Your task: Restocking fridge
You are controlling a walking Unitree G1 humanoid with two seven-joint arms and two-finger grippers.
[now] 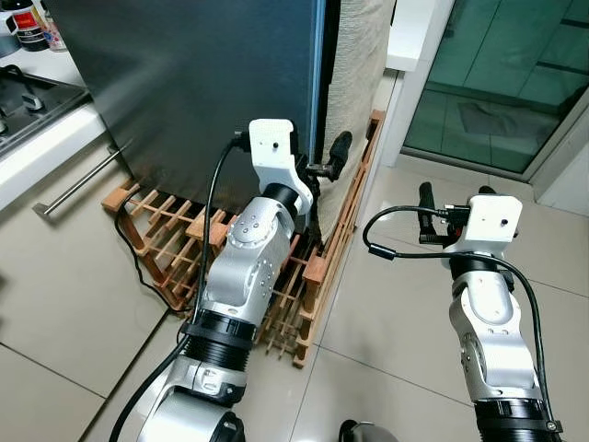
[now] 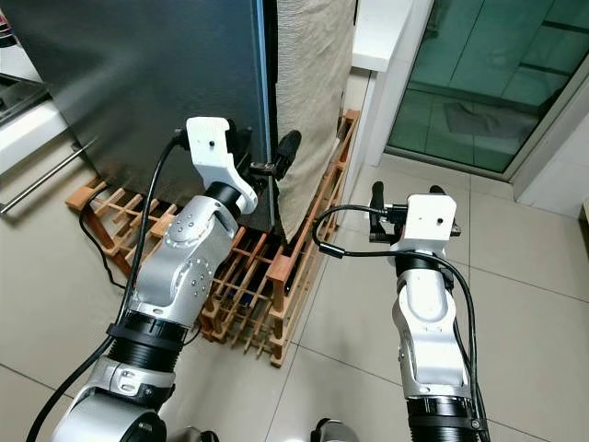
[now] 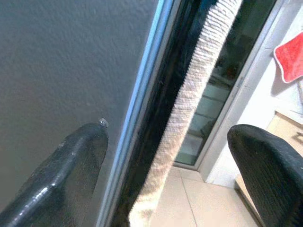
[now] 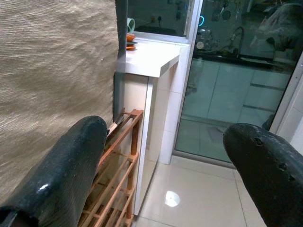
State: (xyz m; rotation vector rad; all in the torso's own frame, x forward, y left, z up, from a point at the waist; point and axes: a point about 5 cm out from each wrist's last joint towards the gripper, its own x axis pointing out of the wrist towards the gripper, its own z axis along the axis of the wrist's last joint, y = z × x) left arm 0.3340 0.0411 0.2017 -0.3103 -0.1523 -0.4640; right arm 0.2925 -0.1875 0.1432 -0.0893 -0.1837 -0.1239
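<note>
The fridge stands shut, its dark grey door [image 1: 202, 83] ending in a blue-edged rim [image 3: 142, 94]. A beige woven cover [image 1: 354, 92] hangs along its side. My left gripper [image 2: 269, 161] is open at that door edge. One finger [image 3: 71, 170] lies against the door front and the other finger [image 3: 270, 165] is out past the cover, so rim and cover sit between them. My right gripper [image 1: 456, 198] hovers open and empty over the floor tiles to the right of the fridge, pointing toward the white pillar.
A wooden slatted rack [image 1: 166, 239] stands on the floor under the fridge, with a black cable across it. A counter with a hob [image 1: 28, 101] and a drawer handle [image 1: 83, 184] stand at left. A white pillar [image 1: 414, 55] and a glass door [image 1: 497, 83] stand at right.
</note>
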